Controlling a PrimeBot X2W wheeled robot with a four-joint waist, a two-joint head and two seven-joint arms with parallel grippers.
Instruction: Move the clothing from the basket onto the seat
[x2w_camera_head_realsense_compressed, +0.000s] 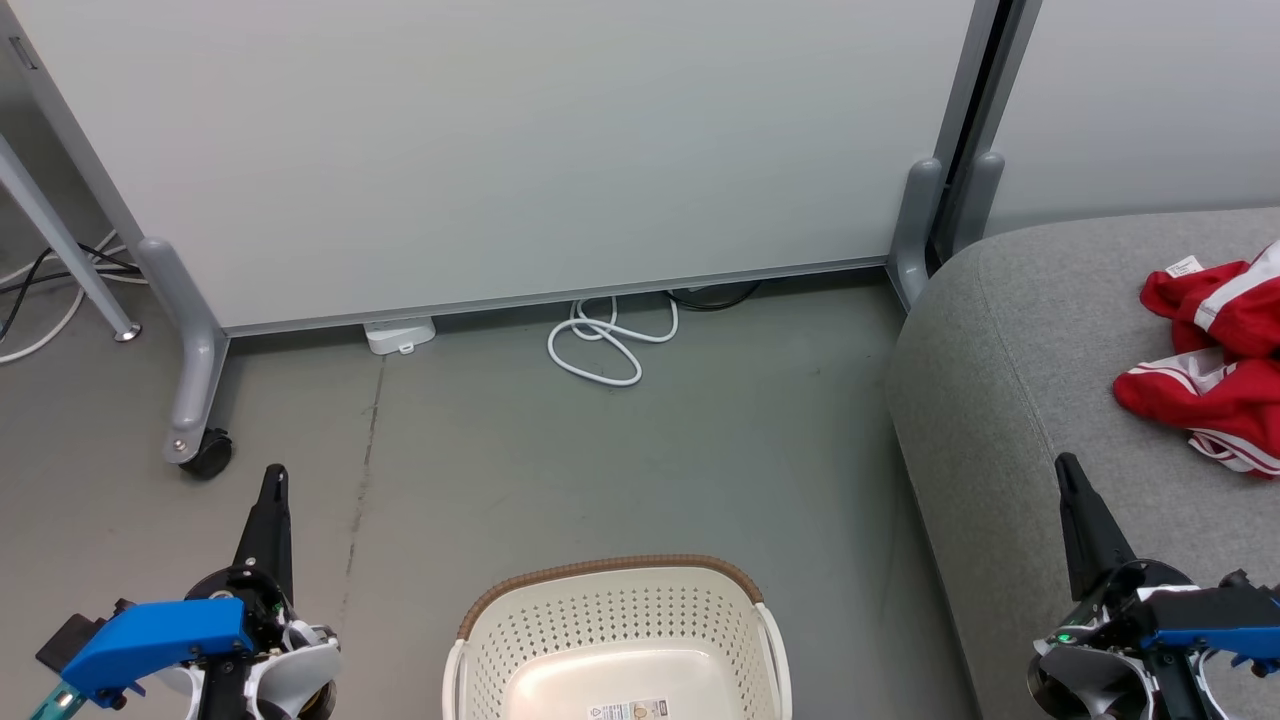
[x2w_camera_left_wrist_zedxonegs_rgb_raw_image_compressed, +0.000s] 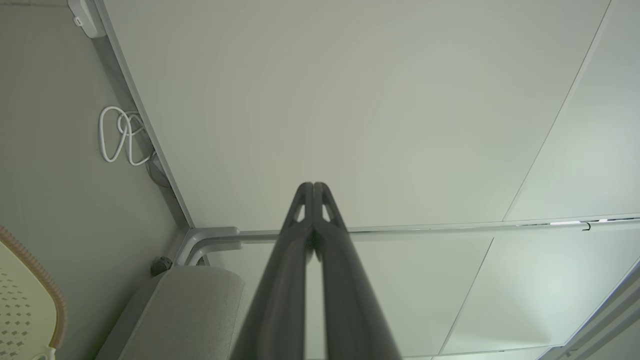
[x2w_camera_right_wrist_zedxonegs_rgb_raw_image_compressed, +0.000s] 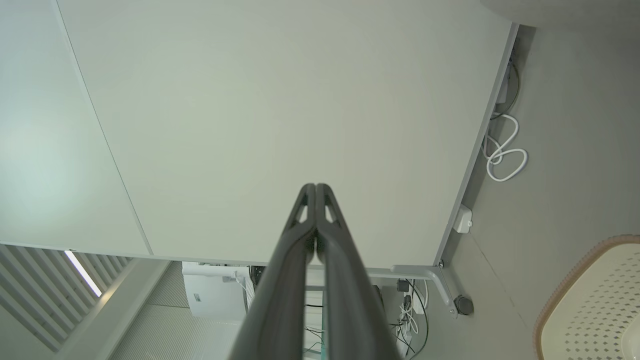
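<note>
The clothing (x2w_camera_head_realsense_compressed: 1215, 370) lies crumpled on the seat (x2w_camera_head_realsense_compressed: 1010, 380); the basket (x2w_camera_head_realsense_compressed: 610, 575), as far as we see, holds nothing. Our left fingers (x2w_camera_head_realsense_compressed: 270, 520) and right fingers (x2w_camera_head_realsense_compressed: 1085, 530) are pressed together, empty. We judge the fabric light, limp and slippery, best pinched at a bunched fold.

Head cam looks fwd/down at floor (x2w_camera_head_realsense_compressed: 750, 450); wrist cams face partition (x2w_camera_head_realsense_compressed: 500, 150), all sharing basket (x2w_camera_head_realsense_compressed: 610, 568) & cable (x2w_camera_head_realsense_compressed: 612, 335).
</note>
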